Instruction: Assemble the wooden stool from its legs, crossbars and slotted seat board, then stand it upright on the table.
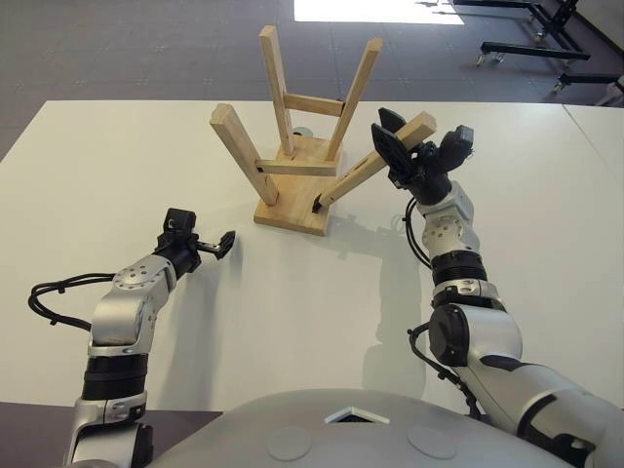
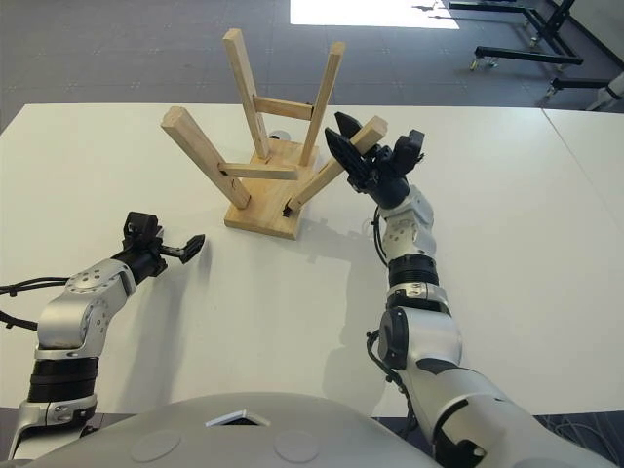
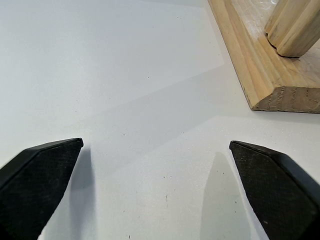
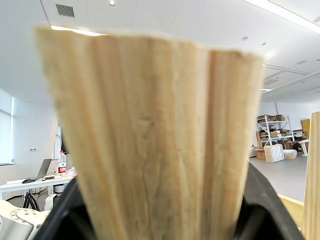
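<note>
The left tool (image 3: 156, 146) sits spread open low over the smooth white tabletop (image 1: 117, 166), the upturned pale-wood stool (image 1: 292, 156) just beyond its tips on its flat seat board (image 1: 292, 213), while the right tool (image 1: 419, 148) clamps a square, grainy leg (image 1: 366, 171) near its top, probably to seat it before the stool is flipped upright.

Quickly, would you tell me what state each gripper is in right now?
Left gripper: open, holding nothing.
Right gripper: closed on a stool leg.
</note>
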Controlling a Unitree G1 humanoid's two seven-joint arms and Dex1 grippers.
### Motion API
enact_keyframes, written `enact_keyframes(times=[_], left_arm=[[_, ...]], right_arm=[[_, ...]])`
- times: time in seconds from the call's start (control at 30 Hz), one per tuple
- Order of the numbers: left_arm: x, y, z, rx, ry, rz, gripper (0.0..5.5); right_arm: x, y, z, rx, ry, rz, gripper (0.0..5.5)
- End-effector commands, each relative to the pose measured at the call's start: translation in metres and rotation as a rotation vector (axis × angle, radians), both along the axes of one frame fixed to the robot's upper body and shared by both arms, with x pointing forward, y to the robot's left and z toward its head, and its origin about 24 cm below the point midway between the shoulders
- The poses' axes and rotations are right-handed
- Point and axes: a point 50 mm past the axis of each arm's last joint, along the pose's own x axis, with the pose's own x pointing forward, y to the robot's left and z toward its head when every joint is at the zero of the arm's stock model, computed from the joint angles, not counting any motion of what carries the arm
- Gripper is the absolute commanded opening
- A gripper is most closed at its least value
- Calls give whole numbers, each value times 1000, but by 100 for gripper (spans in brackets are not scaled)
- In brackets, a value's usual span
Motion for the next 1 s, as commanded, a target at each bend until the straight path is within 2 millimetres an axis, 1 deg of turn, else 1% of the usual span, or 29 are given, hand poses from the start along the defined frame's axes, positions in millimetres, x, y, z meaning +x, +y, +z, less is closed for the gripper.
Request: enact_keyframes(times=[0.03,0.33,0.47,0.57,0.67,0.87,0.93,1.0], left_arm=[[3,-1,5,4,-16,0,540],[3,-3,5,4,-17,-6,540],[3,-4,4,4,-15,-6,540],[3,-5,3,1,-13,-9,540],[3,-7,3,-1,-15,-11,540],[4,-9,3,-5,-15,-14,540],[5,-9,3,-7,-16,-16,540],[4,-10,3,-7,-16,-16,540]], right_arm=[[2,0,5,-5,-22,0,205],[-4,-8,3,-41,-27,11,205],[-10,-8,-1,-81,-34,29,205],[-11,-3,-2,-74,-32,32,205],[-7,0,4,-27,-33,31,205],[5,6,28,41,-83,34,205],[7,9,31,37,-93,44,205],[8,10,29,25,-90,51,205]])
